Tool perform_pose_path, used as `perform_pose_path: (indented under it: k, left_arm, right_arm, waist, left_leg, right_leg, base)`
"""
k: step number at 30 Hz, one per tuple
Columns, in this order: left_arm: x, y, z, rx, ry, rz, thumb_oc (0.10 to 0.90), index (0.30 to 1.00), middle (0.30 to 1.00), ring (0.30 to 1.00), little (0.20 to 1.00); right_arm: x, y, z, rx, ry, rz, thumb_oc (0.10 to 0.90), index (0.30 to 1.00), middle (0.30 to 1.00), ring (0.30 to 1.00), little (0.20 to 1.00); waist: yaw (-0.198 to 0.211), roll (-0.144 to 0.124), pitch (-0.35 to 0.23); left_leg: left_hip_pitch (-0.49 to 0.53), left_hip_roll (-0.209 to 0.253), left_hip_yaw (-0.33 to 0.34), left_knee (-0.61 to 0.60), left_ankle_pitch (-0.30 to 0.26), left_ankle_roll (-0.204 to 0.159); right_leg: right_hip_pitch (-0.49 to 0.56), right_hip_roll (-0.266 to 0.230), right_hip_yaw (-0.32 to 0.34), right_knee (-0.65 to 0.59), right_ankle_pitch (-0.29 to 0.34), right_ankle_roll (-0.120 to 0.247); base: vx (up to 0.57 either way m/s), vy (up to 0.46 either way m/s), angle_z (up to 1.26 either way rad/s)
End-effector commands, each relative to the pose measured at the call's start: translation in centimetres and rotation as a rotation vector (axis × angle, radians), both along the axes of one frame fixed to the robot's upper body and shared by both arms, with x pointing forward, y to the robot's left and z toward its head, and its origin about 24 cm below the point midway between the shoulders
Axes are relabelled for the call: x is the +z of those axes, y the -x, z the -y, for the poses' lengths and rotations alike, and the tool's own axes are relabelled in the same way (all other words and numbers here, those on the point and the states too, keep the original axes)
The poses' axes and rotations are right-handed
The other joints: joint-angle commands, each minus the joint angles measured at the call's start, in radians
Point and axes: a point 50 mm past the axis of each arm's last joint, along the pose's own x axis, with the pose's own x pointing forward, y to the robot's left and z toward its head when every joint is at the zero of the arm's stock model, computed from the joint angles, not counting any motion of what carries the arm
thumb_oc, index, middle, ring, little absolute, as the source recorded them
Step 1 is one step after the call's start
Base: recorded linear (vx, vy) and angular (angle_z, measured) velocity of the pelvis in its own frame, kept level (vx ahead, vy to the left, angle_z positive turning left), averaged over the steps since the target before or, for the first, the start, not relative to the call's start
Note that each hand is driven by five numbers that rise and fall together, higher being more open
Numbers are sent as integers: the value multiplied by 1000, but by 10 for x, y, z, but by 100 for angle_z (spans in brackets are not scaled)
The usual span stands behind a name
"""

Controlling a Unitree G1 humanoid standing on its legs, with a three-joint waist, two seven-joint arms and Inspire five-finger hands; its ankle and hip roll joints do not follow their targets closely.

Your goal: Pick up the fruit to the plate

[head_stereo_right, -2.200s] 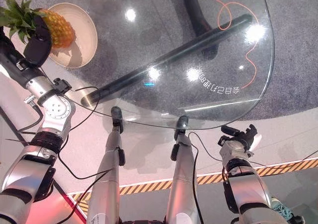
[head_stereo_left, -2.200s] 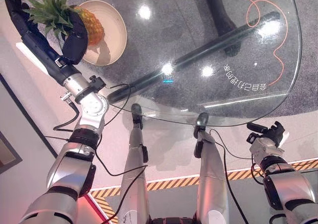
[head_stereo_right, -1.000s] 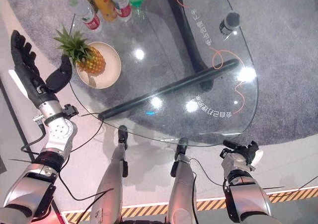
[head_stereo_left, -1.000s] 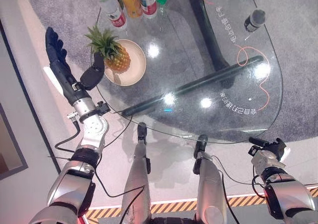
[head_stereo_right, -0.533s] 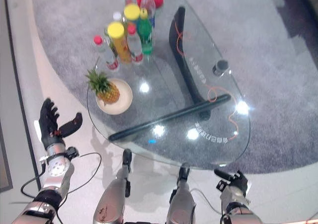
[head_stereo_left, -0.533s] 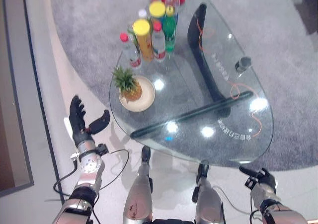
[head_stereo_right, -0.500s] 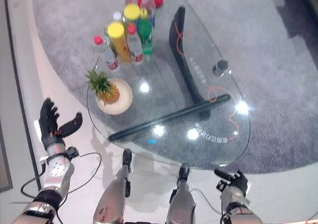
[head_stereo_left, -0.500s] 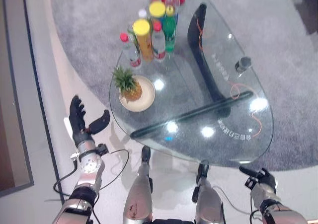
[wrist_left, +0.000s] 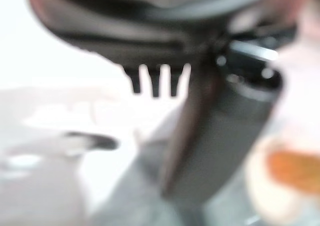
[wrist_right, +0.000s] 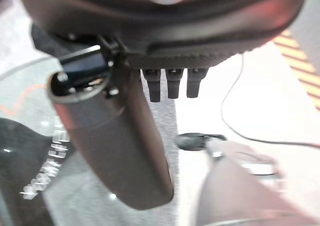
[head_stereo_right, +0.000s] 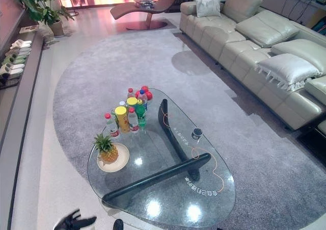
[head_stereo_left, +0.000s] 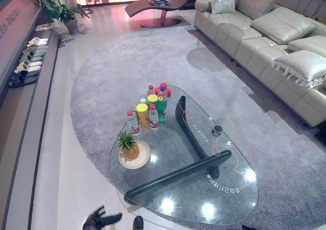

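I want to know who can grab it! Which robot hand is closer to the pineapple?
Left. The left hand hangs off the table's near-left edge, below the pineapple on its plate. The right hand is off to the right, by the table's near edge.

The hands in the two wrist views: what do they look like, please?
Both hands are dark, nearly black. The right hand has a broad matte bulk, a row of short slim fingers and a thick rounded thumb. The left hand looks alike, with a stout thumb beside its row of fingers.
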Motion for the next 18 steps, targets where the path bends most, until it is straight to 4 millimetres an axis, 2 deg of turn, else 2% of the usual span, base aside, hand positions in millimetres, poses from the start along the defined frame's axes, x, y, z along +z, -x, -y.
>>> perform_pose_path:
  k: [1,11,18]
  left_arm:
    - [7,-32,-5,-46,53,12,800,900,900,900,900]
    - [0,-23,8,-200,88,-164,800,900,900,900,900]
    - [-1,-24,16,-283,97,-186,800,900,900,900,900]
  right_arm:
    - [6,-9,14,82,40,-46,800,900,900,900,900]
    - [3,-9,5,206,21,-129,800,900,900,900,900]
    - [2,-11,0,226,6,-130,800,900,900,900,900]
  waist:
    - [5,37,19]
    - [-9,38,-6]
    - [-13,40,-19]
  left_leg:
    - [72,80,40,6,-48,-44]
    - [115,103,59,6,-52,-53]
    - [122,114,65,6,-52,-59]
  right_leg:
    - [-30,-32,8,8,105,20]
    - [-1,-22,20,-1,101,16]
    - [-1,-28,15,0,103,21]
  base:
    - [9,32,-7]
    - [30,5,-7]
    - [28,-7,-4]
